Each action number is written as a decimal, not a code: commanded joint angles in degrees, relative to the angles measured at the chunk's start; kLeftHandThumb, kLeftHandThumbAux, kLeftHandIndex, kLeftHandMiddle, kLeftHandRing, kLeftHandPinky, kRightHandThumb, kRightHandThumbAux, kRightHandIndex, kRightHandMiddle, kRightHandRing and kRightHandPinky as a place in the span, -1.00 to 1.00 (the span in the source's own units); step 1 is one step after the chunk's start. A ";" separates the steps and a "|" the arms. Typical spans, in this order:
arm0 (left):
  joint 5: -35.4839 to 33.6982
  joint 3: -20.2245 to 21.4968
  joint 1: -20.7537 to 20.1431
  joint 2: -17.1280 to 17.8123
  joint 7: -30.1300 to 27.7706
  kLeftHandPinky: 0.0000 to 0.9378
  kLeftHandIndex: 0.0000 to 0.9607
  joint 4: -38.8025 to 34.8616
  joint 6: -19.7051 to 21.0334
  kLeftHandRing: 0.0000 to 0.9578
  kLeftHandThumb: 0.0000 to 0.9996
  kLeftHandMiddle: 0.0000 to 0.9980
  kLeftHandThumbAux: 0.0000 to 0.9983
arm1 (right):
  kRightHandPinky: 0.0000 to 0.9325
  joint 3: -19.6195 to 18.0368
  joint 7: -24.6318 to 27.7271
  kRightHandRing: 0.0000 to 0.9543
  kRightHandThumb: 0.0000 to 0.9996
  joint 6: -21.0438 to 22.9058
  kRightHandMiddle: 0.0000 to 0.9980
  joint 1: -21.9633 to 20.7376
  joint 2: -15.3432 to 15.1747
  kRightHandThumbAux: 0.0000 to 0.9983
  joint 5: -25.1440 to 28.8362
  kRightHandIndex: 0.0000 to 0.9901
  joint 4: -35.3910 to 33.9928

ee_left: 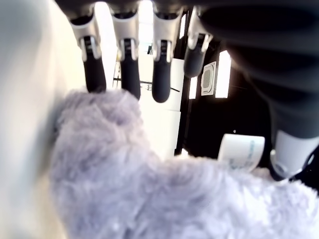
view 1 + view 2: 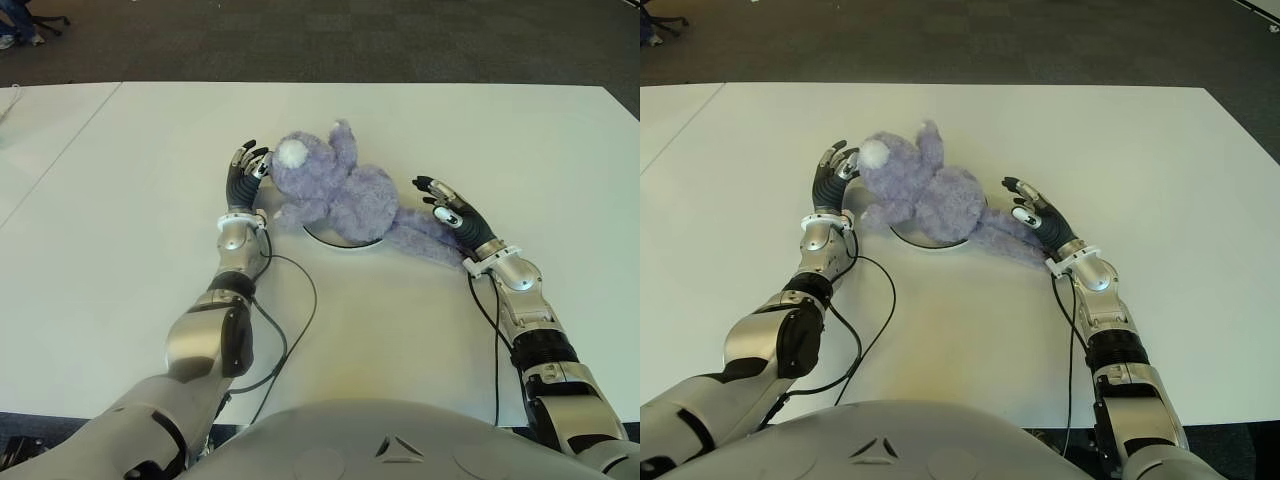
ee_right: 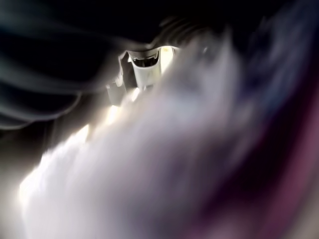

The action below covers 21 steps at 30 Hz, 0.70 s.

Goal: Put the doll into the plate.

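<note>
Both hands flanked the doll (image 2: 335, 195) on the white surface (image 2: 120, 200). On the robot's left, the left hand (image 2: 243, 175) stood just beside the doll's head end, its fingers (image 1: 127, 64) extended rather than curled; in the left wrist view they reached out straight above the purple fur, closing on nothing. On the robot's right, the right hand (image 2: 447, 212) showed at the doll's leg end, fingers spread and relaxed, close against or touching the trailing leg; its own wrist view was filled with blurred fur and showed no grasp.

The doll, a purple plush with a white snout, lay sprawled over the plate (image 2: 340, 242). Only a thin white arc of the plate's rim showed beneath the body on the near side. The torso covered most of the plate, while the head hung over the rim toward the left hand and the legs stretched off it toward the right hand, down onto the surface.

By my judgement the step in hand was the release, or a last nudge, after placing: the doll sat on the plate and neither hand held it. The task looked nearly finished, though the legs still lay outside the rim. The next move would call for either drawing both hands clear without dragging the fur along, or a gentle push of the legs inward from the right side so the doll settled more fully within the plate.
</note>
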 commanded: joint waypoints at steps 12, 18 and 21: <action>-0.94 0.58 12.49 -3.48 0.63 -0.39 -0.58 9.03 7.66 -0.39 -1.00 -0.43 0.17 | -1.00 -4.04 1.31 -1.00 -1.00 5.65 -1.00 -0.74 1.20 -0.45 5.01 -1.00 1.71; -1.03 0.58 12.50 -3.39 0.43 -0.41 -0.60 9.04 7.87 -0.40 -1.00 -0.45 0.15 | -1.00 -4.75 1.63 -1.00 -1.00 6.65 -1.00 -1.36 1.28 -0.42 5.75 -1.00 1.98; -1.17 0.69 12.53 -3.36 0.14 -0.41 -0.58 9.04 7.81 -0.40 -1.00 -0.45 0.16 | -1.00 -5.07 1.81 -1.00 -1.00 7.15 -1.00 -1.50 1.37 -0.42 6.09 -1.00 1.90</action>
